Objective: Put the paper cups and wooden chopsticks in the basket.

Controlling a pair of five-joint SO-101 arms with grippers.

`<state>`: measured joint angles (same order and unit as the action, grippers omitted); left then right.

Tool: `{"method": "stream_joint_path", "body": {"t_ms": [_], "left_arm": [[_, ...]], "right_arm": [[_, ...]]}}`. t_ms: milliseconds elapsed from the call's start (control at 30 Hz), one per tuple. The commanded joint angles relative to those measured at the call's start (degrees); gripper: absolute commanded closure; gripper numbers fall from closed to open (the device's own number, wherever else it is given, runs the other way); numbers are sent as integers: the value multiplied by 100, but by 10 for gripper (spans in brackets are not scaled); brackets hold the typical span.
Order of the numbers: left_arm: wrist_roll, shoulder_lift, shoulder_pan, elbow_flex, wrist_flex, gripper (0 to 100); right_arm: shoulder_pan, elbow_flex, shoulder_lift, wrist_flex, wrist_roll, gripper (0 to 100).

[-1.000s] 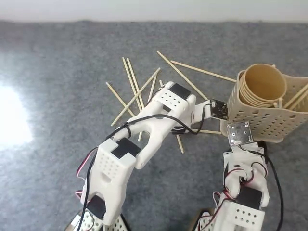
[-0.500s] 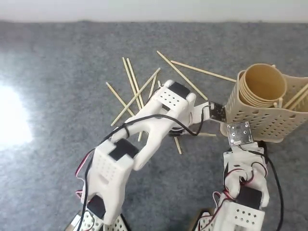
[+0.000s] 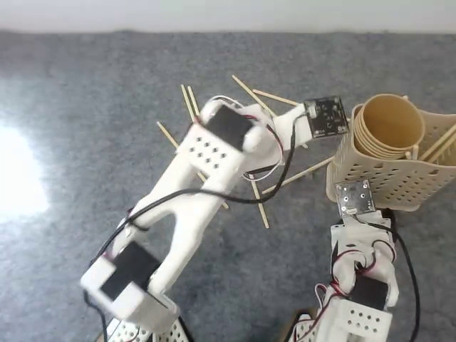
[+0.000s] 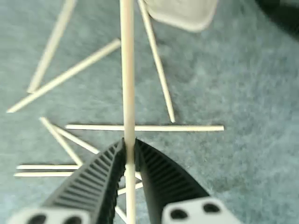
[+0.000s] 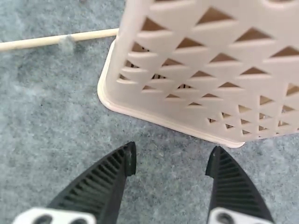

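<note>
Now our left hand (image 4: 127,148) pinches a chopstick (image 4: 126,70), basket (image 3: 399,182) just beyond its tip. We should raise that tip over the rim, then release beside the cups (image 3: 388,125). Our right hand (image 5: 170,161) sits spread before the basket.

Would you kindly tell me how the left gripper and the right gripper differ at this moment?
The left gripper is shut on a chopstick; the right gripper is open and holds nothing. The left gripper hangs over loose chopsticks on the carpet; the right gripper faces the basket wall. Both have black ribbed jaws.
</note>
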<state>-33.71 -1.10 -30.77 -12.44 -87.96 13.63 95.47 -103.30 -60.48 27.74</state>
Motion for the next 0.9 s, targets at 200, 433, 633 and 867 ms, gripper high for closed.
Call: {"method": "stream_joint_path", "body": {"t_ms": [200, 433, 633, 867], "left_arm": [[1380, 2101, -369, -57, 747, 990], [3121, 2532, -387, -31, 2110, 990], [3903, 2497, -870, -31, 3508, 990], [3341, 1767, -1829, 92, 4571, 990]], "right_arm": [[4, 79, -40, 48, -70, 879], [180, 35, -40, -681, -44, 906], [189, 79, -40, -549, -44, 985], [189, 79, -40, -549, -53, 991]]}}
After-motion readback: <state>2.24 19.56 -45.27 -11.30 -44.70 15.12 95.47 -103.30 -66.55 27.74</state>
